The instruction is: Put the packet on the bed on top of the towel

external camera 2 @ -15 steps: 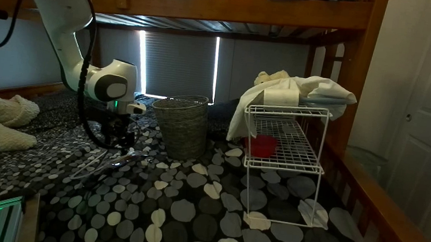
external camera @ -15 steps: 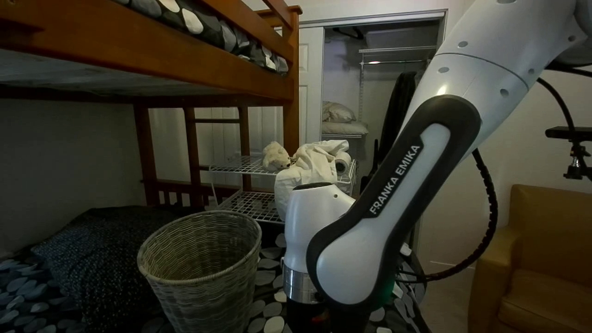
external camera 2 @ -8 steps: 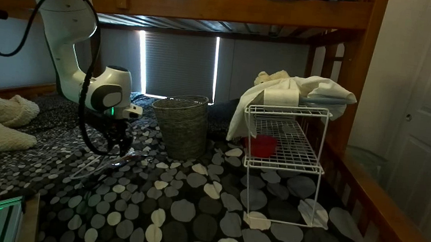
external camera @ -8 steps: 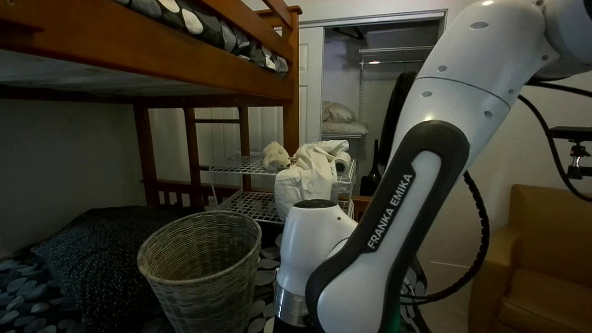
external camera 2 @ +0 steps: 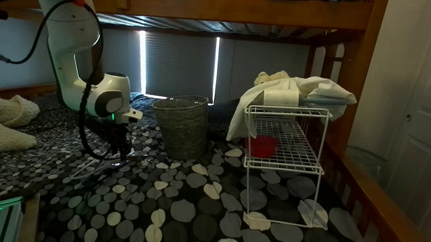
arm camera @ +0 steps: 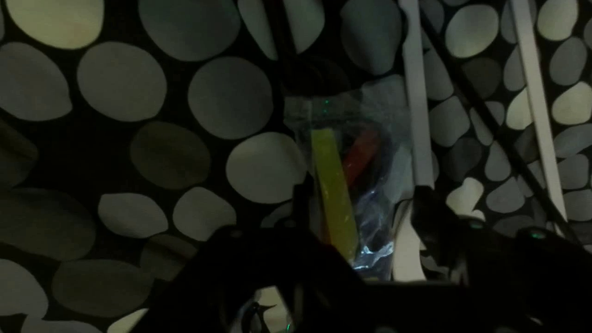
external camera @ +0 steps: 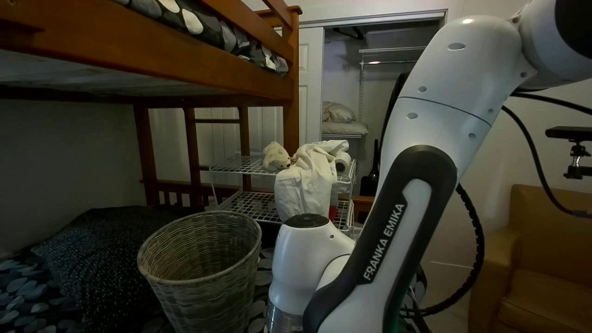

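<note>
The packet (arm camera: 335, 194) is a clear plastic bag with a yellow and a red strip inside, lying on the bed in the wrist view. It shows as a shiny patch in an exterior view (external camera 2: 137, 155). My gripper (arm camera: 363, 196) is open, pointing down, with its fingers on either side of the packet. The palm hides the packet's near end. In an exterior view the gripper (external camera 2: 123, 155) is low at the packet; whether it touches is unclear. A white towel-like cloth (external camera 2: 246, 110) is draped over the wire rack, also seen in an exterior view (external camera: 307, 185).
A wicker basket (external camera 2: 180, 129) stands between gripper and wire rack (external camera 2: 283, 166). A teddy bear (external camera: 276, 157) and a white roll (external camera 2: 281, 97) are on the rack top, a red bowl (external camera 2: 263, 146) below. White straps (arm camera: 418, 92) lie beside the packet. The upper bunk (external camera 2: 243, 11) overhangs.
The arm has come down, lowering the gripper to the packet. The packet, cloth, basket and rack have not visibly moved.
</note>
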Tool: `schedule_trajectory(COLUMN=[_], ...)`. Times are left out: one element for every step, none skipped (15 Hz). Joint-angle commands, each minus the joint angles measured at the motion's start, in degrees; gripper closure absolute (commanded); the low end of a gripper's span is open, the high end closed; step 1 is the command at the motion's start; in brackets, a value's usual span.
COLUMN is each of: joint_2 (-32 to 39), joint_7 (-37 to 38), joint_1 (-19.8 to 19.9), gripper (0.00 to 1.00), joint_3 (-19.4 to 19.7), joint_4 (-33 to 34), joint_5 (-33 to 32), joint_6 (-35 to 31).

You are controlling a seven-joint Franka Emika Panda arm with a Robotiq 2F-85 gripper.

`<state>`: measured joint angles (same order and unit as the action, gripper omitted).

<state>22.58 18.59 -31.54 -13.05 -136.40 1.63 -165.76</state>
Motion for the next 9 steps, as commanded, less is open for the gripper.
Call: schedule_trajectory(joint_2=[2.0, 2.4, 2.6, 2.9, 3.1, 3.1, 2.7, 2.5, 2.2], joint_7=[4.3, 4.8, 5.0, 5.4, 5.7, 5.9, 6.4, 6.8, 7.1], joint_1=[-3.9, -4.5, -5.1, -5.8, -6.5, -7.1, -8.0, -8.6, -9.2], gripper=[0.36, 0.41, 0.54, 0.65, 0.73, 0.83, 0.90, 0.97, 1.00], joint_3=[3.6, 4.2, 4.7, 5.2, 5.8, 6.3, 7.1, 7.7, 8.4], joint_4=[1.1, 1.4, 1.7, 1.9, 2.0, 2.2, 1.9, 2.0, 1.9], joint_5=[-3.0, -3.2, -3.2, -3.3, -3.3, -3.3, -3.6, -3.7, -3.9], joint_6=[-1.1, -1.1, -1.0, -1.0, -1.1, -0.9, -0.9, -0.9, -1.0])
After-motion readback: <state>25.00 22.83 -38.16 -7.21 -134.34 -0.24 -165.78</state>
